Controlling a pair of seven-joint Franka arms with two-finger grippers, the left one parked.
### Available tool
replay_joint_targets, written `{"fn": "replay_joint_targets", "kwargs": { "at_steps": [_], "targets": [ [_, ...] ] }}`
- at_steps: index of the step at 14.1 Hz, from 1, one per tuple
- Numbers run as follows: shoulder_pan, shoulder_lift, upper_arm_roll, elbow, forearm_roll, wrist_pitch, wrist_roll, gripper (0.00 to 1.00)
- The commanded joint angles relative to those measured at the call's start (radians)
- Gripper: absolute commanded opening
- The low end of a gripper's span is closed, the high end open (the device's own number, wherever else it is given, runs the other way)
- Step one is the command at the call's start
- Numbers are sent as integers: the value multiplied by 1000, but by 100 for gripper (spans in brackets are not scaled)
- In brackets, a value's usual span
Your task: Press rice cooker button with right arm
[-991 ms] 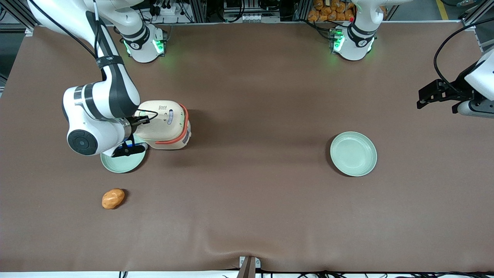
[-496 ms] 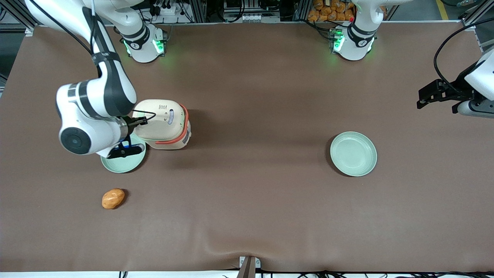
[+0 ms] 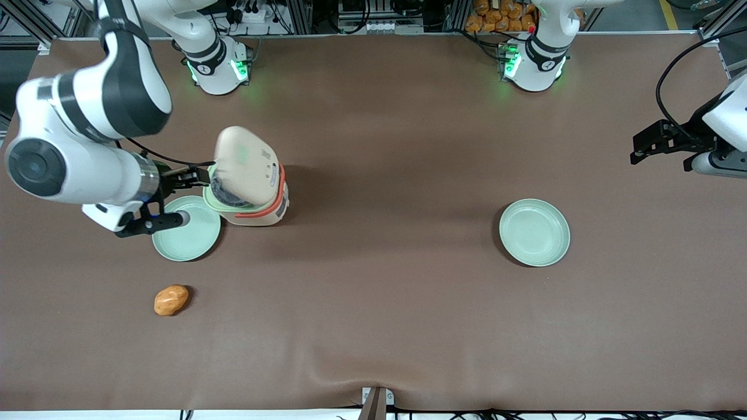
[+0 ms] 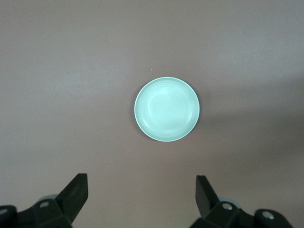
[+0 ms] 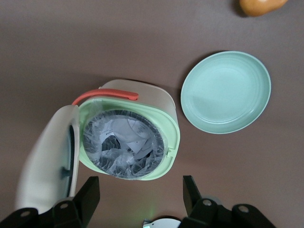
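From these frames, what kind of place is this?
Likely a robot lab test bench: a brown mat-covered table, aluminium framing and cabling at its edge, and kitchen props, a rice cooker with its lid up, with the open gripper beside it.

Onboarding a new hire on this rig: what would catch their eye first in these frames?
First, the rice cooker: its cream lid is swung up, baring the pale green rim and dark pot, which holds crinkled clear plastic. The right arm looms beside it, its end effector open at the cooker's rim, above a pale green plate. Nearer the front camera lies an orange rounded object.
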Motion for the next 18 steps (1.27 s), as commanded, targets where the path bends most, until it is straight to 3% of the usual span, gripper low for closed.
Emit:
{"fn": "replay_joint_targets", "kwargs": {
  "at_steps": [1, 6, 10, 14, 18],
  "targets": [
    [4, -20, -5, 18, -5, -4, 1, 100],
    [-8, -105, -2, 29, 3, 31, 7, 100],
    [-88, -210, 9, 40, -7, 25, 7, 100],
    [-140, -278, 15, 40, -94, -21, 0, 100],
    [-162, -303, -15, 41, -105, -48, -15, 100]
  ]
}}
